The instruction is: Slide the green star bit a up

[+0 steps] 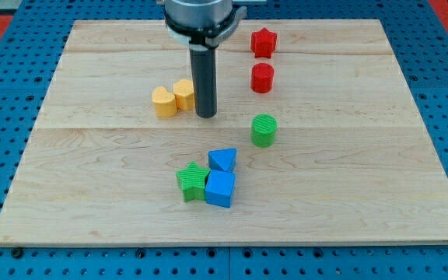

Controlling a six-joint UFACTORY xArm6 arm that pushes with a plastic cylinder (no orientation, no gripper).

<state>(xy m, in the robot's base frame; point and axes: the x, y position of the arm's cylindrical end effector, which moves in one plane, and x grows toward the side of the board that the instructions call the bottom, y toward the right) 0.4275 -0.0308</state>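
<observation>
Tip (205,116) of the dark rod resting on the wooden board (92,187), no claw fitted at all, so nothing to open, close or hold; just a plain rod end standing upright under the grey mount at the view's top. Placed just to the view's right of the yellow pentagon-like block (183,94), seemingly touching or nearly touching it, though the contact cannot be told for sure. Beside that, on the view's left and pressed against it, the yellow heart-shaped block (163,102). Green star (192,181) lying well below the tip, toward the view's bottom, near the board's middle width. Touching the star's right side, the blue cube (219,189), and just above that cube, touching it, the blue triangular block (222,160). Green cylinder (264,130) standing alone to the view's right of the tip, a little lower. Red cylinder (262,78) above it, and red star (263,42) higher again, near the board's top edge, each apart from the other. Tip well apart from the green star, nearer the yellow pair than any other block
</observation>
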